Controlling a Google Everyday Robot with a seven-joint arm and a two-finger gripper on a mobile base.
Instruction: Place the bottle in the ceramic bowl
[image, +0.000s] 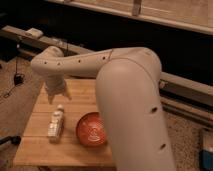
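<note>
Pale wooden slats are seen in the top of the small table (33, 146), on which both task things are found. The bottle (56, 124) is laid on its side toward the left of the top, with its capped neck turned to the far edge. The ceramic bowl (93, 131) is set just beside it on the right, apart from it.

The gripper (57, 94) is held above the table just beyond the bottle's neck and is pointed downward. It is probably placed so for a descent onto the bottle, which is not yet grasped. The gripper is partly open; nothing is seen held in it. The bowl's nearness is judged useful, since only a short carry would be needed.

A light label is seen on the bottle, but no brand or writing can be read from it. Faint white marks are seen inside the bowl, and nothing legible is formed by them.
</note>
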